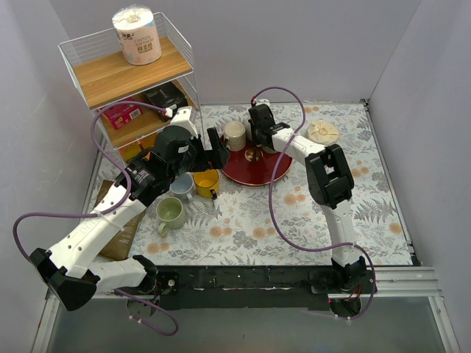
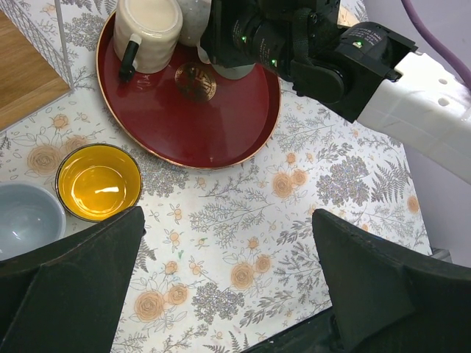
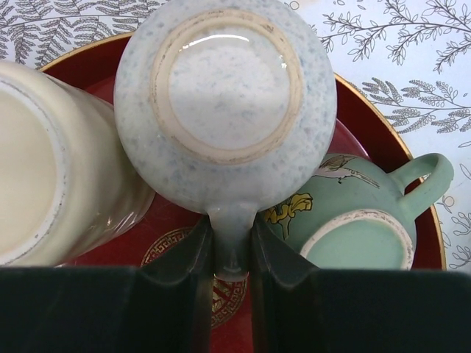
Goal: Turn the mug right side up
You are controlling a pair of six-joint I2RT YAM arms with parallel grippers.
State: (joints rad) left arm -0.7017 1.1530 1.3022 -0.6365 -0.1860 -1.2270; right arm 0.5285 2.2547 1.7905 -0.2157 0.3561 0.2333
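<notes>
a floral-cloth table with a wire shelf at its far left corner. a red tray sits mid-table and carries three mugs, all base-up. the left gripper hangs over the cloth near the tray with its fingers spread wide and nothing between them, seemingly parked out of the way. just below it stand a yellow cup and a grey cup, both already mouth-up. the right gripper reaches over the tray, its fingers closed tight on the handle of the speckled mug. that mug is at the tray's far side, unglazed foot ring facing the wrist camera, crowded between a cream mug and a green mug. whether its rim has left the tray cannot be told. gripping the handle likely makes sense here: the neighbours leave little room around the body, and the handle gives a firm hold for rolling the mug over. the flip itself is not yet done, and the close neighbours could be knocked as it turns.
</notes>
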